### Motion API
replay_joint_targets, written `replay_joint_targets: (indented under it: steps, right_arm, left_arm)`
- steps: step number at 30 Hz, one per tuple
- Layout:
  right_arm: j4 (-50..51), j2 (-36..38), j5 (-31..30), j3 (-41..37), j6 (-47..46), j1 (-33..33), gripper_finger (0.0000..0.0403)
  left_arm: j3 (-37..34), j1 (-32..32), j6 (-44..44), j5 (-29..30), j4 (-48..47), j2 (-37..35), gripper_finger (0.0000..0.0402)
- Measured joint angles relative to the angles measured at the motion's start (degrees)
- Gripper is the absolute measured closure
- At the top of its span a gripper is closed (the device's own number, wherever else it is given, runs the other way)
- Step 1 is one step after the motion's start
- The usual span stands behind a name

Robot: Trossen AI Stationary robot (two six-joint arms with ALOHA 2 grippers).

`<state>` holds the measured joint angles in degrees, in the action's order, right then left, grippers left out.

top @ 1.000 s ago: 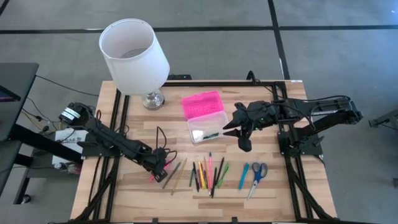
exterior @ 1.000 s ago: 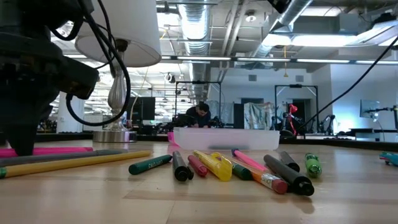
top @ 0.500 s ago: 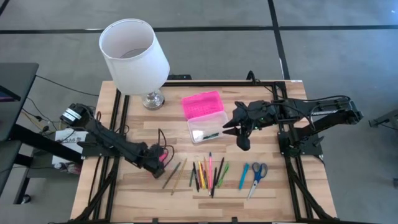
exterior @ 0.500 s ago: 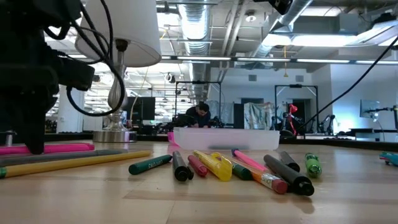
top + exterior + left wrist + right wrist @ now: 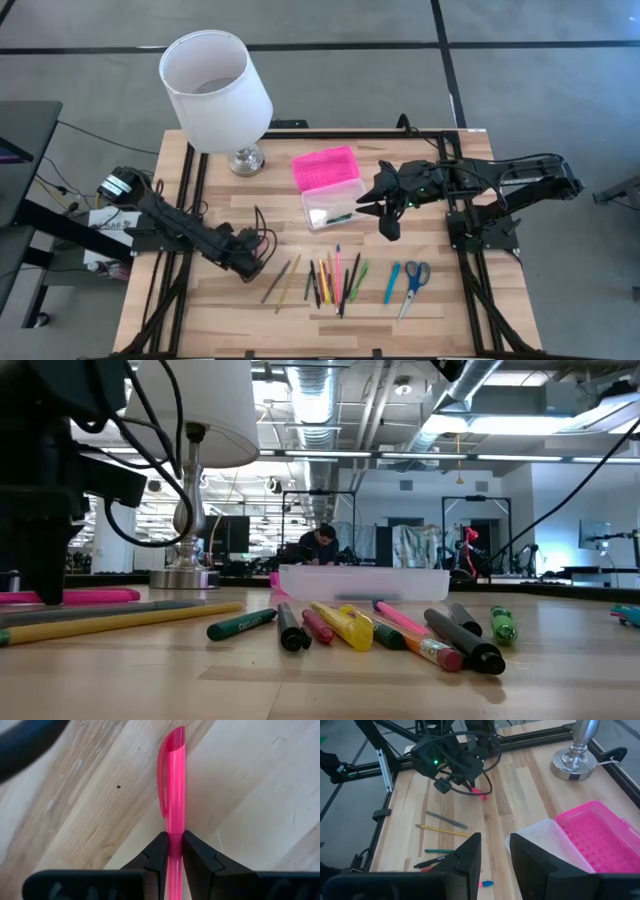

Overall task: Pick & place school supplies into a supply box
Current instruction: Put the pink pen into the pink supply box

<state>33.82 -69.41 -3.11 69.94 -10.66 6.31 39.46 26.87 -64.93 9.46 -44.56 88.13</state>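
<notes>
Pink pen (image 5: 172,795) clamped between the left gripper (image 5: 171,851) fingers, just above the table (image 5: 230,300) left of the pencil row, evidently for carrying to the supply box (image 5: 330,190); right gripper (image 5: 385,222) hangs open beside that box, holding nothing

A wooden table (image 5: 230,310) stands on grey floor (image 5: 520,90); exposed ceiling pipes (image 5: 350,410) and strip lights hang overhead.
</notes>
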Motion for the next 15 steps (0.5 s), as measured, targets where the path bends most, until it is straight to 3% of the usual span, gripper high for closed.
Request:
replay_joint_targets:
  steps: [5, 15]
  right_arm:
    - [0.00, 0.00, 0.02, -0.01, 0.02, -0.02, 0.0306]
    - [0.00, 0.00, 0.04, -0.01, 0.02, -0.02, 0.0306]
  left_arm:
    - [0.00, -1.99, 1.99, -3.52, 1.22, -0.08, 0.0356]
    - [0.01, -3.48, 4.33, -4.83, 3.21, -0.11, 0.0356]
